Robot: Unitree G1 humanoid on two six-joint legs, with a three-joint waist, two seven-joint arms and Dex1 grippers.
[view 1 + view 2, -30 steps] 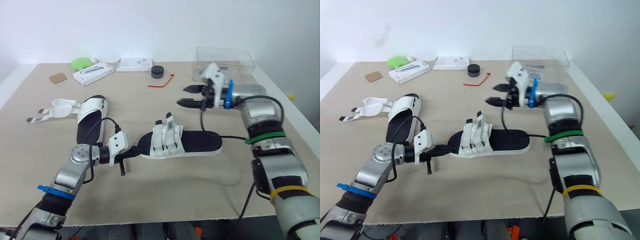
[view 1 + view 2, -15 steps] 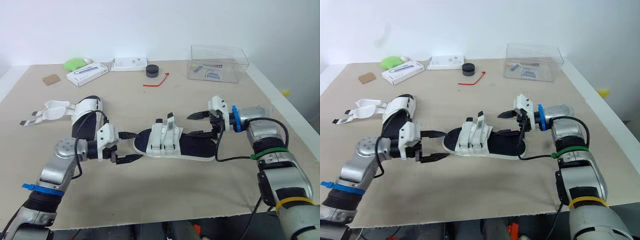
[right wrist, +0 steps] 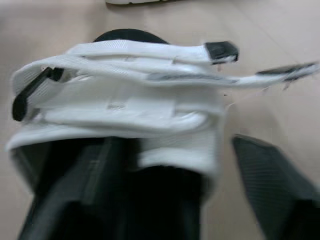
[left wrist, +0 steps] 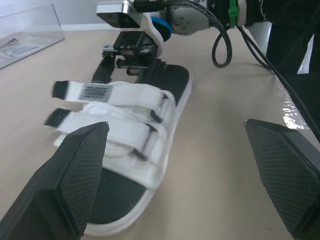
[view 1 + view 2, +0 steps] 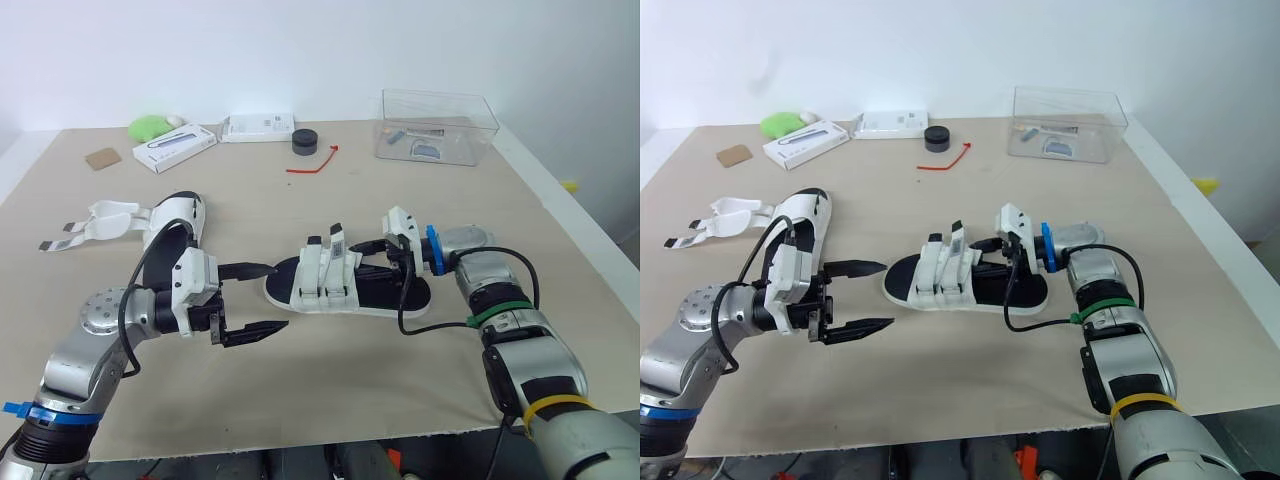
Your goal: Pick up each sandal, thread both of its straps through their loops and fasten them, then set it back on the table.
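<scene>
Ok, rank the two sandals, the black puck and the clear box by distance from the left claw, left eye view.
1. Middle sandal, just ahead of the left claw.
2. Open-strapped sandal, on the left.
3. Black puck, far edge.
4. Clear box, far right.

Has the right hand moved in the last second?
Yes. The right hand came down, away from the clear box and toward the robot, to the middle sandal.
</scene>
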